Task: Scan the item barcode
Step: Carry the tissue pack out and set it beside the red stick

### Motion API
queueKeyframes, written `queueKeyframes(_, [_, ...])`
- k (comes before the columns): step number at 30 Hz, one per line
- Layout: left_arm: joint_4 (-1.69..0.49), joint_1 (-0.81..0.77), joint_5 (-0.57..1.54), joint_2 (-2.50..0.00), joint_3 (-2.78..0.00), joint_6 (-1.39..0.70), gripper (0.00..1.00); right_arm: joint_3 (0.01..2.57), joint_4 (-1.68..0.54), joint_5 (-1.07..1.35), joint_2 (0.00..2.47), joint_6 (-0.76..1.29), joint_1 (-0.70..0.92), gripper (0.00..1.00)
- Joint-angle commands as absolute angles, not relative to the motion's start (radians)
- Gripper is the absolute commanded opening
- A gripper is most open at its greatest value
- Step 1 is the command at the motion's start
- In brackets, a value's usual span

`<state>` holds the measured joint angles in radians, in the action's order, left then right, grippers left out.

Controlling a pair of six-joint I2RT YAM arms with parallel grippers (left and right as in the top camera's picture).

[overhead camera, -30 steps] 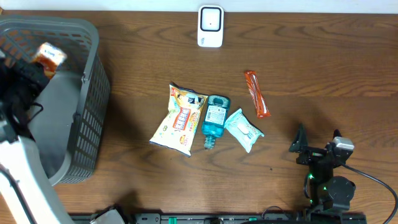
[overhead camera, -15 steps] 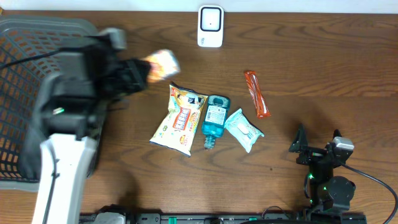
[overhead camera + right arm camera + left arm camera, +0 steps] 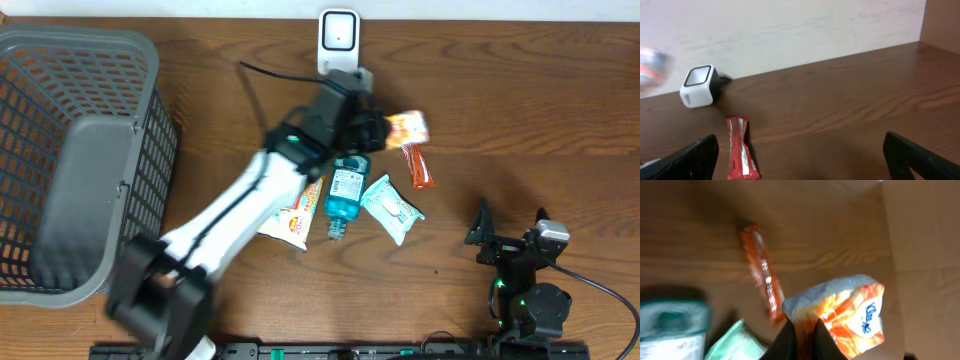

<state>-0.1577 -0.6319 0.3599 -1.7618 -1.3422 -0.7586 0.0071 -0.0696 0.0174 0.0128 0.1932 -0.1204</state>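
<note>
Your right fingers (image 3: 690, 160) are spread wide and hold nothing, low at the near side of the table (image 3: 520, 90). Farther out, your left fingers (image 3: 785, 345) pinch the orange packet (image 3: 407, 127) over the red bar (image 3: 415, 160), near the scanner (image 3: 338, 42).

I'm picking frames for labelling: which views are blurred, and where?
Overhead: mostly sharp, left arm smeared near its base. Left wrist: soft throughout, orange packet and red bar streaked. Right wrist: scanner crisp, only a blur at the left edge.
</note>
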Motion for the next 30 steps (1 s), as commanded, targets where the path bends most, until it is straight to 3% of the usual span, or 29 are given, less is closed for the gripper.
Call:
queueKeyframes(1, [-0.053,-0.679,0.346,-1.872,-1.337,-0.959,0.07,0.006,-0.072,0.01,0.009,0.182,-0.125,0.99])
queueKeyframes(6, [0.102,-0.741,0.347,-2.025,-1.337,-1.087,0.08,0.006,-0.072,0.009,0.009,0.182,-0.126,0.99])
queueKeyframes(12, [0.113,-0.786,0.346,-2.104,-1.337,-1.083,0.1,0.006,-0.072,0.01,0.009,0.182,-0.125,0.99])
queueKeyframes(16, [0.11,-0.786,0.347,-2.1,-1.337,-0.997,0.39,0.006,-0.072,0.01,0.009,0.182,-0.125,0.99])
queueKeyframes(20, [0.097,-0.779,0.347,-2.079,-1.337,-0.968,0.61,0.006,-0.072,0.01,0.009,0.182,-0.125,0.99])
queueKeyframes(25, [0.029,-0.743,0.328,-1.991,-1.338,-0.815,0.73,0.006,-0.072,0.01,0.009,0.182,-0.126,0.99])
queueKeyframes(30, [-0.209,-0.672,0.109,-1.829,-1.338,-0.628,0.79,0.006,-0.072,0.009,0.009,0.182,-0.125,0.99])
